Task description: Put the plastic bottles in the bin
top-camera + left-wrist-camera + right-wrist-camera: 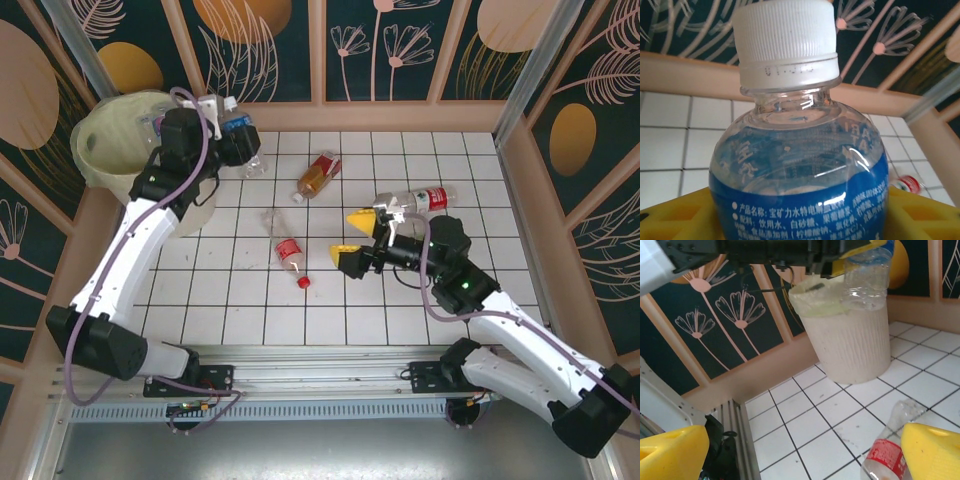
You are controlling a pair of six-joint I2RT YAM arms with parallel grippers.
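1. The right gripper (342, 233) hangs over the middle of the tiled table (440, 300). Its yellow fingers (672, 452) are spread wide with nothing between them.

2. A red-label bottle (288, 250) lies on the table just to the left of the right gripper. It is clear, and its red cap points toward the near edge. In the right wrist view this bottle (885, 457) lies on the tiles just beside the finger at the picture's right.

3. Farther back, an amber bottle (318, 175) lies on its side near the table's centre. A second red bottle (420, 200) lies to its right, just beyond the right gripper. These two bottles are apart from each other.

4. The left arm reaches to the far left corner. The left gripper (232, 140) is clamped on a blue-label bottle (240, 130), which is held off the table.
   - In the left wrist view, the yellow pads (680, 215) press both sides of this bottle (800, 165) at the label. The white cap points up.
   - In the right wrist view, its clear end (867, 282) hangs in front of the bin's rim.

5. The bin (110, 140) stands in the far left corner against the wall (400, 50). The held bottle is just to the right of its rim. Whether the bottle is over the opening cannot be told.
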